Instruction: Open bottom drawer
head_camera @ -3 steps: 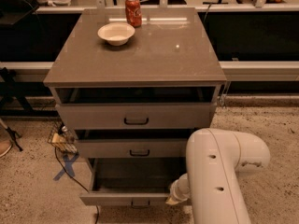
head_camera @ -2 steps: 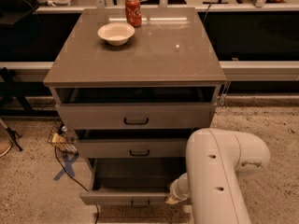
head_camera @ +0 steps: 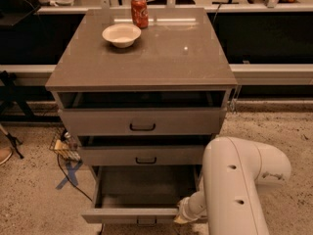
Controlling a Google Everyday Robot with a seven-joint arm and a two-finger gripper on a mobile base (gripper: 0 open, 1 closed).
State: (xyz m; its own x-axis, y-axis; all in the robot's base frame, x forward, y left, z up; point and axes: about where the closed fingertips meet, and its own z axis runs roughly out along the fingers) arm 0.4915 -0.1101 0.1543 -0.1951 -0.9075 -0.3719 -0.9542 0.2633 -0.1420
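Observation:
The bottom drawer [head_camera: 128,214] is the lowest of three grey-taupe drawers in the cabinet [head_camera: 146,58]. It stands pulled well out, and its empty inside [head_camera: 146,186] shows from above. Its small black bar handle [head_camera: 145,223] is at the frame's lower edge. My gripper [head_camera: 182,215] is at the right end of the drawer's front, at the end of my white arm [head_camera: 239,180], which fills the lower right. The arm leaves the gripper's fingers in view. The top drawer [head_camera: 142,121] and middle drawer [head_camera: 142,155] each stand slightly out.
A white bowl [head_camera: 121,35] and a red soda can [head_camera: 139,11] stand on the cabinet top. A wire basket with items in it, a cable and a blue tape cross [head_camera: 68,175] lie on the floor at left. A long bench [head_camera: 274,72] runs behind.

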